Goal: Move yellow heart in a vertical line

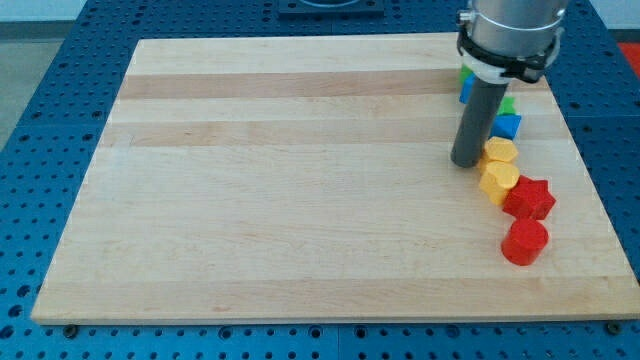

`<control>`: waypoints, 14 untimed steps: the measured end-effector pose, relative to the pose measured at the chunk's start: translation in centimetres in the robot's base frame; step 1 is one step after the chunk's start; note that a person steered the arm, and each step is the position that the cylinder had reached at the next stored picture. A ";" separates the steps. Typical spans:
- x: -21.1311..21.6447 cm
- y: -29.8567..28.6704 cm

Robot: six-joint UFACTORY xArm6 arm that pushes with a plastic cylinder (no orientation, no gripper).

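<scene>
Two yellow blocks lie at the board's right side, touching each other. The upper one looks like a hexagon. The lower one looks like the yellow heart, though its shape is hard to make out. My tip rests on the board just left of the upper yellow block, touching or nearly touching it, and up and to the left of the lower one. The rod hides part of the blocks behind it.
A red star touches the lower yellow block on its right. A red cylinder lies below the star. A blue block and a green block lie above the yellow ones. Another blue and green block peek out left of the rod. The board's right edge is close.
</scene>
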State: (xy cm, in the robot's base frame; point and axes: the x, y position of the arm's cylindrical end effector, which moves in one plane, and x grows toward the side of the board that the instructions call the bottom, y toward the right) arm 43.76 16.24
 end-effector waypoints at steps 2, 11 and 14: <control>0.7 -1.8; 9.3 -4.0; 17.7 4.9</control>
State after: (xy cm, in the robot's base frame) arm 61.46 21.15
